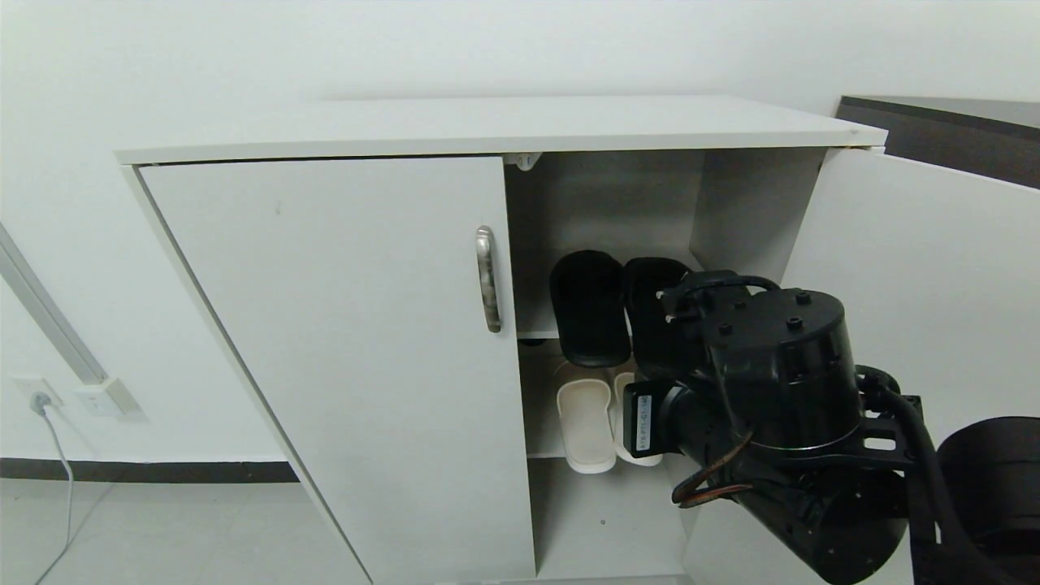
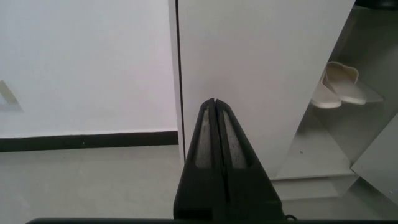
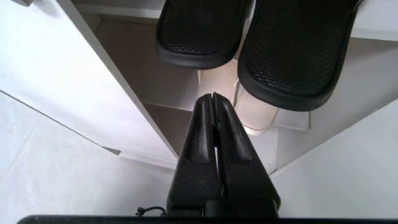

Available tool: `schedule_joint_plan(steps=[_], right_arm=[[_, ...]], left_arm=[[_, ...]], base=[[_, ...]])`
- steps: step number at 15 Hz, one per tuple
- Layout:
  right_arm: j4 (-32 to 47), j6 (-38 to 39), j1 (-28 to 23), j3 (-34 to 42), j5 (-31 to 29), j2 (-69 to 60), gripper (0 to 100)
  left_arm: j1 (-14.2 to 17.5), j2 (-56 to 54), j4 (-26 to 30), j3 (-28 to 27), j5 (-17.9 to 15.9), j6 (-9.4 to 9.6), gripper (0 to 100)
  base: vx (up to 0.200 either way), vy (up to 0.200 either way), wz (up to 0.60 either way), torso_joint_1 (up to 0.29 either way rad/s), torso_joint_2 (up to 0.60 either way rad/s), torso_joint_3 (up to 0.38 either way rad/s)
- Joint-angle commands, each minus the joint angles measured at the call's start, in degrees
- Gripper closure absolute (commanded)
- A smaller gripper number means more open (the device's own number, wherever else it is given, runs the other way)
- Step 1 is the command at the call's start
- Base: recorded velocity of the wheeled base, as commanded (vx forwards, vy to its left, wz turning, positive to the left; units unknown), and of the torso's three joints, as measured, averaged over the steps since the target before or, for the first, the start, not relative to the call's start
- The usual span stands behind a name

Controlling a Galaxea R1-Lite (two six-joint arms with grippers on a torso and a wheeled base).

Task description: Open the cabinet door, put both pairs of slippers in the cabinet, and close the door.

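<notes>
The white cabinet (image 1: 487, 130) has its right door (image 1: 918, 276) swung open and its left door (image 1: 341, 349) closed. A pair of black slippers (image 1: 593, 309) sits on the upper shelf, heels sticking out over the edge. On the shelf below is a pair of white slippers (image 1: 585, 422). My right arm (image 1: 764, 382) is in front of the opening. Its gripper (image 3: 214, 98) is shut and empty, just under the heels of the black slippers (image 3: 292, 50), with the white slippers (image 3: 252, 112) behind it. My left gripper (image 2: 214, 101) is shut and empty, facing the closed left door (image 2: 261, 62); the white slippers (image 2: 339, 84) lie beyond it.
The closed door carries a metal handle (image 1: 487, 279). A wall socket (image 1: 36, 400) with a cable sits low on the wall to the left, above bare floor (image 1: 162, 528). A dark tabletop (image 1: 942, 122) lies behind the open door.
</notes>
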Motion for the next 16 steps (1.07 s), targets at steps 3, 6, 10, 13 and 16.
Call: schedule_joint_plan(steps=[3, 6, 10, 13, 16], right_arm=[[-0.6, -0.1, 0.0, 0.4, -0.1, 0.7, 100], [-0.8, -0.1, 0.0, 0.8, 0.0, 0.8, 100], [-0.8, 0.0, 0.0, 1.0, 0.0, 0.8, 100], [-1.2, -0.1, -0.1, 1.2, 0.0, 1.1, 100], [-2.2, -0.2, -0.4, 1.5, 0.0, 1.7, 100]], left_arm=[[0.0, 0.1, 0.0, -0.1, 0.0, -0.06, 100], [0.0, 0.1, 0.0, -0.1, 0.0, -0.06, 100], [0.0, 0.1, 0.0, 0.0, 0.0, -0.06, 100], [0.0, 0.1, 0.0, 0.0, 0.0, -0.06, 100], [-0.1, 0.1, 0.0, -0.1, 0.0, -0.06, 100]], base=[[-0.2, 0.0, 0.0, 0.009, 0.0, 0.002], [-0.2, 0.0, 0.0, -0.004, 0.0, -0.001], [-0.2, 0.0, 0.0, 0.005, 0.01, -0.001], [-0.2, 0.0, 0.0, -0.001, 0.0, -0.001], [-0.133, 0.0, 0.0, 0.003, 0.0, 0.002]])
